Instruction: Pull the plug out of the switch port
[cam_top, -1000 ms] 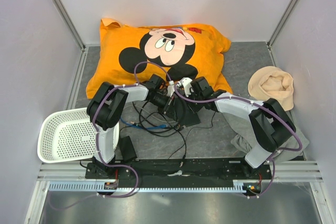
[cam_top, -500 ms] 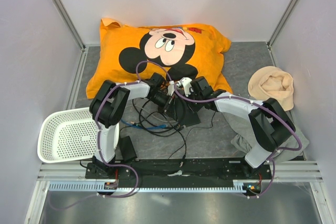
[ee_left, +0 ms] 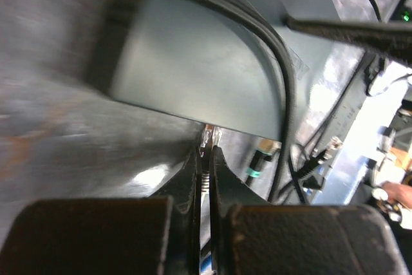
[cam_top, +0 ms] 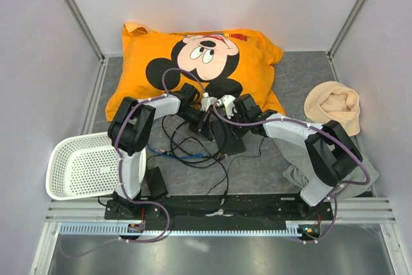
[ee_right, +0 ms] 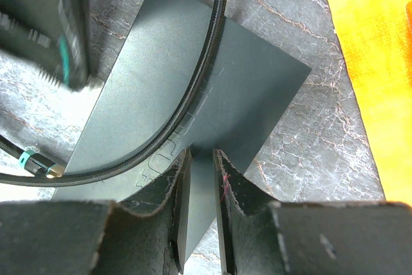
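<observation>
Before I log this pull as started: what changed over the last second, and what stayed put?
The left gripper, shut on the plug, shifted slightly away from the bases, toward the orange pillow, and its forearm swung with it. Whether the plug is out yet cannot be told. The right gripper stayed part open on the black box. The box and the basket are unmoved.

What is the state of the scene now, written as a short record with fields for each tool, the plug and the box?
left tool: shut on the plug, at the edge of the black box
right tool: part open at the near edge of the black box
plug: clear tip at the box edge; whether it sits in the port cannot be told
cable: black, curves over the box top
surroundings: orange pillow behind the arms, white basket at the left
</observation>
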Robot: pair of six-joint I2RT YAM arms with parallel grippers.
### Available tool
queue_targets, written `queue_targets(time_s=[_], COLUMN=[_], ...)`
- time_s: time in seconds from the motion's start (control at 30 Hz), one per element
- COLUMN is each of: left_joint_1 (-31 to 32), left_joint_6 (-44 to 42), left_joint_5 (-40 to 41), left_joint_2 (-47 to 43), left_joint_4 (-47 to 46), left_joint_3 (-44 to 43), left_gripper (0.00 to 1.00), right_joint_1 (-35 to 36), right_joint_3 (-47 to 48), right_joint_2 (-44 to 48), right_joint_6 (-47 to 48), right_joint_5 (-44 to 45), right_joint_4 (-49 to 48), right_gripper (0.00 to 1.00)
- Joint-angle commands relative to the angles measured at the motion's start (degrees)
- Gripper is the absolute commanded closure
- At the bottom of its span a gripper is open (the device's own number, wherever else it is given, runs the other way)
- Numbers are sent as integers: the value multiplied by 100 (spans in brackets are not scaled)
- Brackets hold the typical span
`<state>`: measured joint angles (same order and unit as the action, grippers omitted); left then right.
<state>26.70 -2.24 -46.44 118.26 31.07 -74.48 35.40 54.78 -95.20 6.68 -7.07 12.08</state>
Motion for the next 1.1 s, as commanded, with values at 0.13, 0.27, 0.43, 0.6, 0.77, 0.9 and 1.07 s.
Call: queue_targets(time_s=[0.13, 0.27, 0.43, 0.6, 0.77, 0.9, 1.07], left_joint_1=[-279, -279, -366, -744, -1447, -2044, -2397], left_joint_6=[-531, -751, -2049, -2754, -3054, -2747, -2466], left_joint_5=[416, 170, 494, 915, 1838, 2499, 2762], left_joint_2=[-13, -355, -952, -1700, -1868, -1526, -1314], left_joint_4=[48, 258, 1286, 1665, 1490, 1288, 919], left_joint_3=[-120, 74, -373, -796, -1165, -1464, -1465], left_gripper=[98, 98, 98, 98, 98, 99, 94], right_joint_1=[37, 37, 37, 37, 37, 29, 37], right_joint_3=[-381, -363, -354, -337, -328, -328, -337], right_joint_2=[-324, -359, -368, -394, -403, -403, -394], right_joint_6=[-70, -61, -52, -44, -35, -26, -26], right_joint_5=[-66, -75, -84, -110, -119, -137, -137], right_joint_4=[867, 875, 875, 893, 884, 910, 893], right_gripper=[72, 72, 71, 71, 71, 71, 70])
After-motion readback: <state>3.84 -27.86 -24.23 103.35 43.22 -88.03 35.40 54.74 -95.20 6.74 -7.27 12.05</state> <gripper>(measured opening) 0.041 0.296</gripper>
